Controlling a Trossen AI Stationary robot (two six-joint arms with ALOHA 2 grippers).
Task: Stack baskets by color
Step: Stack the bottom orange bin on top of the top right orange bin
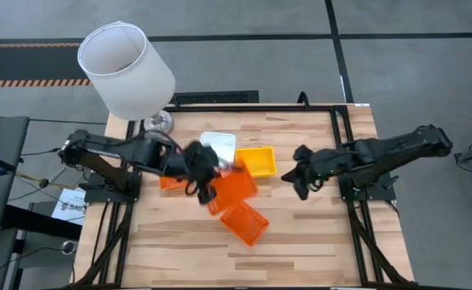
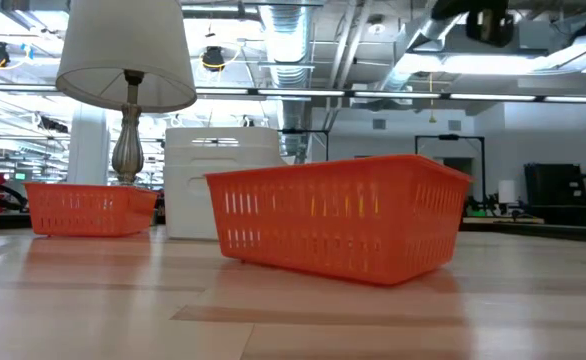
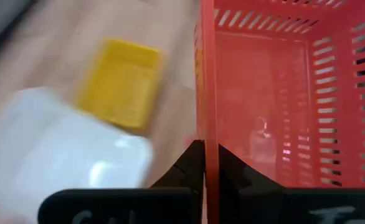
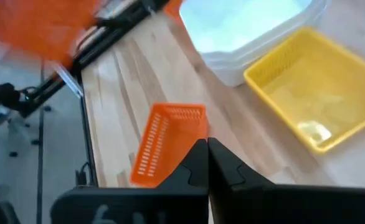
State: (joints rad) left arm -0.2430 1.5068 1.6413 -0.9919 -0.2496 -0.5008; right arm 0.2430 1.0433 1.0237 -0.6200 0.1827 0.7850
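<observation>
My left gripper [image 1: 202, 181] reaches over the middle of the table and is shut on an orange basket [image 1: 234, 190]. A second orange basket [image 1: 246, 223] rests on its base nearer the front edge. A third orange basket [image 1: 170, 184] shows partly under my left arm. A white basket [image 1: 218, 145] and a yellow basket [image 1: 257, 161] stand side by side toward the far edge. My right gripper [image 1: 302, 184] hovers shut and empty to the right of the yellow basket, above bare wood. My left gripper pinches one side wall of the orange basket at its rim [image 3: 207, 134], one finger inside the basket and one outside. The fingers come from the table's left, slanting down. The basket hangs lifted clear, its opening up, with the table well below it.
A lamp with a large white shade [image 1: 127, 68] stands at the far left corner on its metal foot [image 1: 159, 122]. Bare wood lies along the front edge and at the right of the table [image 1: 316, 242]. Black frame rails run along both sides.
</observation>
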